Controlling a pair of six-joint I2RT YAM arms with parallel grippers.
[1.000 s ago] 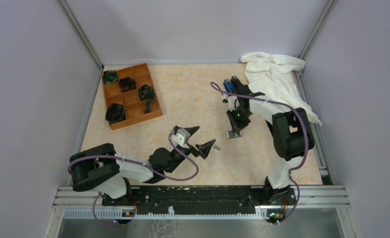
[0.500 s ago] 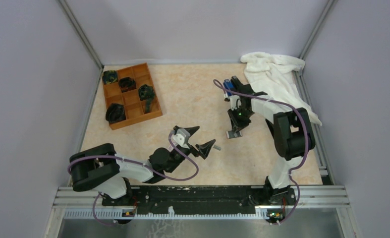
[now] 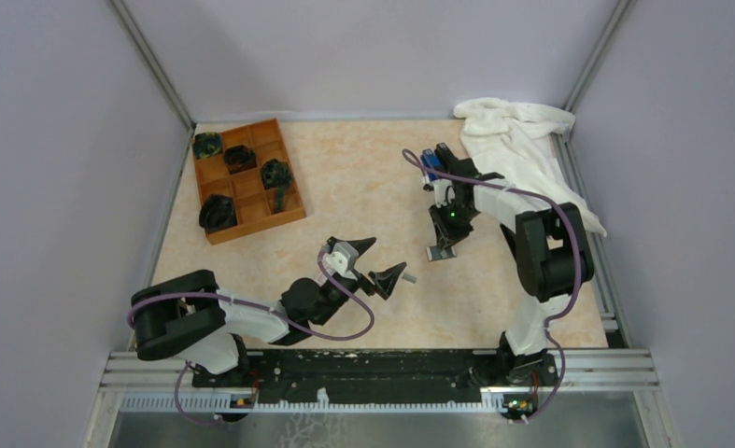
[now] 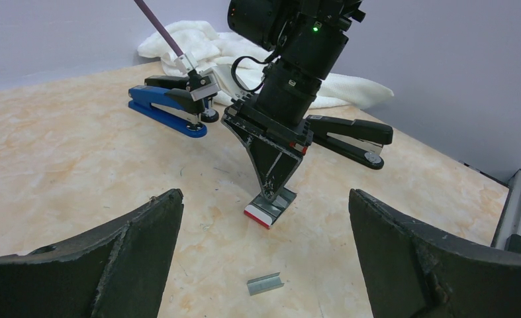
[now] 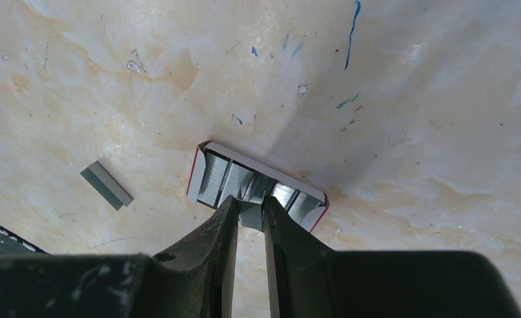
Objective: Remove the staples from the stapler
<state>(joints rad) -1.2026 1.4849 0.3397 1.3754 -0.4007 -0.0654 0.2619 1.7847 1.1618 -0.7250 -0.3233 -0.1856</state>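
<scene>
Fingers of the left gripper [image 3: 388, 256] gape wide, empty, arm well above the table [image 4: 79, 165]. Just ahead the staples [image 4: 265, 283] lie loose. Beyond, the right gripper [image 5: 249, 202] points down at a slant into a white-and-red box [image 4: 268, 211], pinching a grey piece [image 5: 251, 215]; the stapler [image 4: 350, 131] lies behind.

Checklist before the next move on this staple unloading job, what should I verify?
1. Left gripper open: ok.
2. Right gripper tips at the box: ok.
3. Grey piece really pinched by right gripper: cannot tell.
4. Loose staples lying apart from the box: ok.
5. Black stapler emptied: cannot tell.
6. Blue stapler well away from the box: ok.
</scene>
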